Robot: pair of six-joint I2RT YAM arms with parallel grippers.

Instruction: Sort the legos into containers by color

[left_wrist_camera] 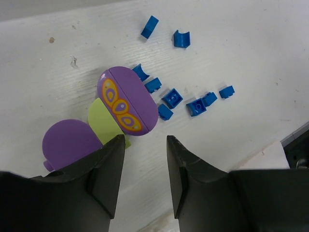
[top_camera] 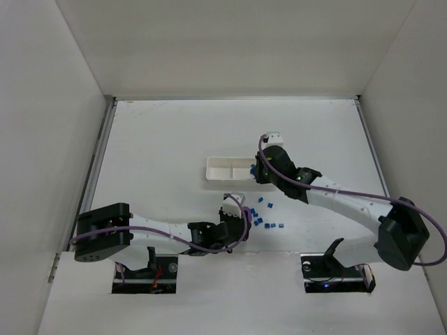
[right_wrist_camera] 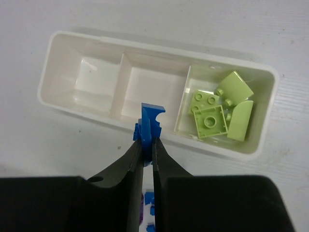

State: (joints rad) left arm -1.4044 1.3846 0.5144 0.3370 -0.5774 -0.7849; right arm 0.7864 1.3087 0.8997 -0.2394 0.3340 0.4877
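Left arm (top_camera: 157,229) and right arm (top_camera: 342,202): white links, black joint housings, a purple cable run along each. Left gripper (left_wrist_camera: 145,140) and right gripper (right_wrist_camera: 146,141): matte black, wedge-shaped fingers (left_wrist_camera: 108,169)

White tray (right_wrist_camera: 47,77), yellow-green blocks (right_wrist_camera: 210,121) in one end compt. The brick (right_wrist_camera: 150,116) in my right gripper (right_wrist_camera: 147,140) is dark blue; fingers (right_wrist_camera: 126,174) black. By my left gripper (left_wrist_camera: 145,142): purple piece (left_wrist_camera: 128,99) w/ yellow-orange oval spots, plain purple one (left_wrist_camera: 70,142), lime piece (left_wrist_camera: 104,121), blue bricks (left_wrist_camera: 172,98), white table (left_wrist_camera: 241,48).
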